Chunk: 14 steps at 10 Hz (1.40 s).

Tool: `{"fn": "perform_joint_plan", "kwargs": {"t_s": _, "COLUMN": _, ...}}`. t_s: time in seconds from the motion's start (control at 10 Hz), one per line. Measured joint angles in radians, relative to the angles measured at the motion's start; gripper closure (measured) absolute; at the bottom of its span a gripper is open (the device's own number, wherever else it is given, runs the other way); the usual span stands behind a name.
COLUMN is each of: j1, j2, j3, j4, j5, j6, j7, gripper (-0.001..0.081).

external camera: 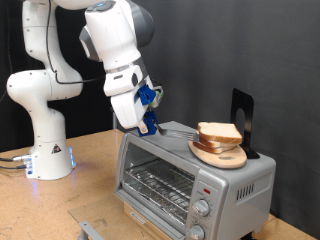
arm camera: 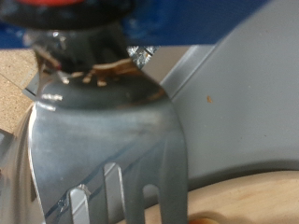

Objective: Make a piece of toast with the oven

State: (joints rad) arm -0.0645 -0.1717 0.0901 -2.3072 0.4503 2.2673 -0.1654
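Gripper: the gripper (external camera: 150, 120) hangs over the top of the oven (external camera: 190, 170), near its front edge at the exterior view's left, closed on the handle of a metal fork (external camera: 172, 131) whose tines reach toward the plate.
Wrist view alone: the fork (arm camera: 103, 140) fills the picture, its handle clamped under the blue fingers, its slotted tines close above the pale rim of the wooden plate (arm camera: 252, 198) in one corner.
Exterior view alone: the wooden plate (external camera: 220, 155) sits on the oven's top toward the exterior view's right; slices of bread are piled on it, a pale, untoasted slice (external camera: 218, 131) uppermost.
Oven: glass door folded down open, wire rack visible inside, two knobs at the front's right.
Edges and room: the plate is near the oven's right edge; a dark upright stand (external camera: 243, 120) rises just behind it; bare oven top lies between the gripper and the plate.
Table: the wooden tabletop (external camera: 85, 175) extends left of the oven to the arm's white base (external camera: 48, 150).
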Motion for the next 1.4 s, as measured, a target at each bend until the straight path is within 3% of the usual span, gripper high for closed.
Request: {"fn": "perform_joint_plan", "kwargs": {"t_s": 1.4, "j1": 0.004, "j2": 0.02, "j3": 0.052, "j4": 0.021, "j5": -0.002, "j6": 0.005, "j7": -0.001, "gripper": 0.0543}}
